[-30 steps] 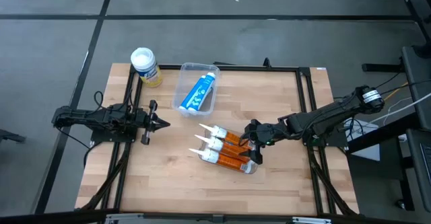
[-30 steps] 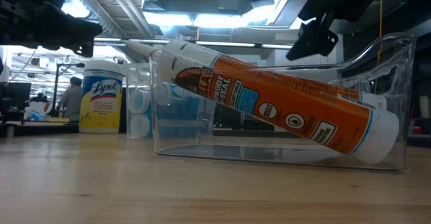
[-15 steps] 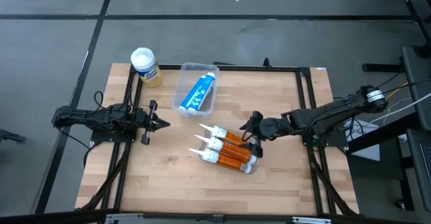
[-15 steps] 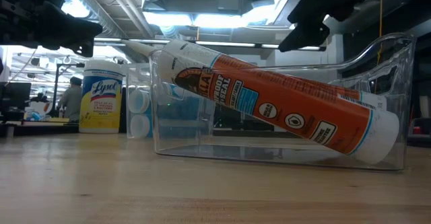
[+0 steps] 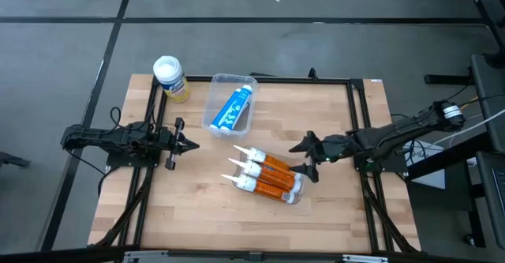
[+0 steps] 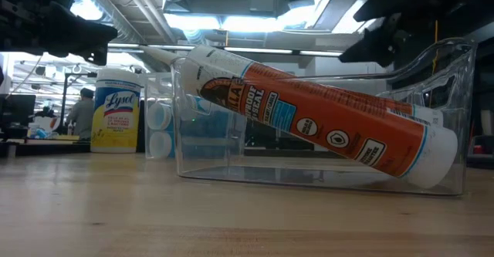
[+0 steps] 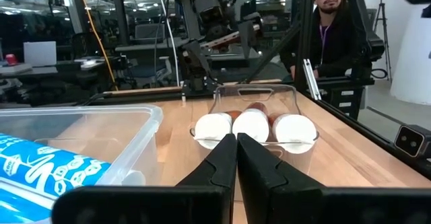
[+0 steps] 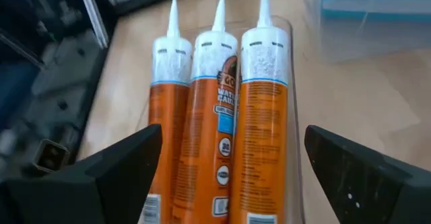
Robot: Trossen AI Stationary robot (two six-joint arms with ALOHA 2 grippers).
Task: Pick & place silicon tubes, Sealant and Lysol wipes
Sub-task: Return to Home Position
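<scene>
Three orange sealant tubes (image 5: 267, 176) lie side by side in a clear tray (image 6: 455, 87) at mid-table, white nozzles toward the left. My right gripper (image 5: 306, 161) hovers open just right of their flat ends, and the right wrist view looks down along the tubes (image 8: 222, 116) between its spread fingers. Two blue tubes lie in a second clear bin (image 5: 215, 113) farther back. The yellow Lysol wipes canister (image 5: 170, 78) stands upright on its base at the far left corner. My left gripper (image 5: 188, 144) waits shut at the left, pointing level toward the tubes (image 7: 252, 125).
A black metal frame (image 5: 316, 80) runs around the tabletop. Bare wood (image 5: 197, 208) lies near the front edge and between the two arms. A person (image 7: 330, 22) stands beyond the table's right side in the left wrist view.
My right gripper has drawn back from over the orange tubes' flat ends toward the table's right edge, staying open and tipping closer to level. The tubes and their tray have kept their place.
</scene>
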